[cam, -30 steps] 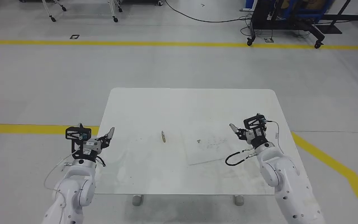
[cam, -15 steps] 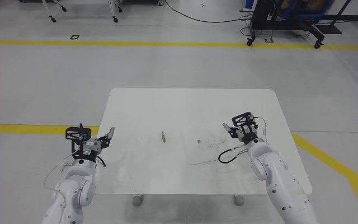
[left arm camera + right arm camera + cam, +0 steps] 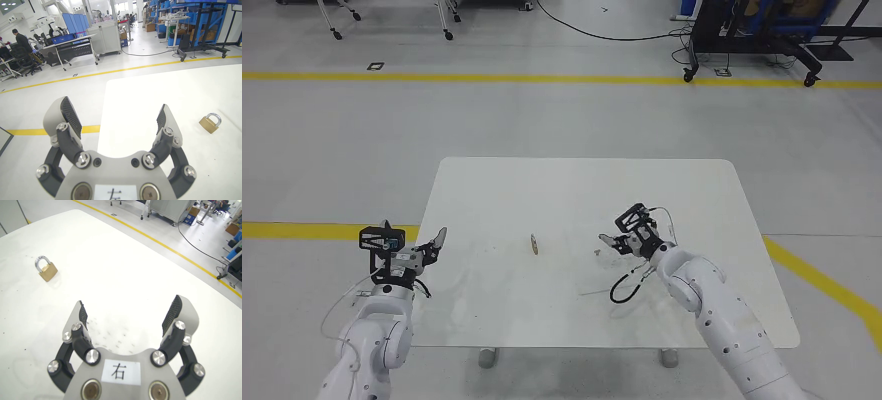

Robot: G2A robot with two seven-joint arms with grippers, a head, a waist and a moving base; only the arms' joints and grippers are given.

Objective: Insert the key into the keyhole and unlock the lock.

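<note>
Right wrist view: tagged right gripper point(image 3: 129, 300) spread wide; lock point(image 3: 46, 271) lies beyond

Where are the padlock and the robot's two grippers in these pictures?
padlock point(image 3: 208, 126), left wrist view, on its brass body.
left gripper point(image 3: 114, 102), left wrist view, midway between its open fingertips.
right gripper point(image 3: 129, 299), right wrist view, midway between its open fingertips.

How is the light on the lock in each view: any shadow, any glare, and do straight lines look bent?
Left wrist view: even light, a bright glint on the lock, hardly any shadow. Right wrist view: a faint soft shadow beside the lock, and the yellow floor line bows. Top view: the lock is too small to judge; lines run straight.
</note>
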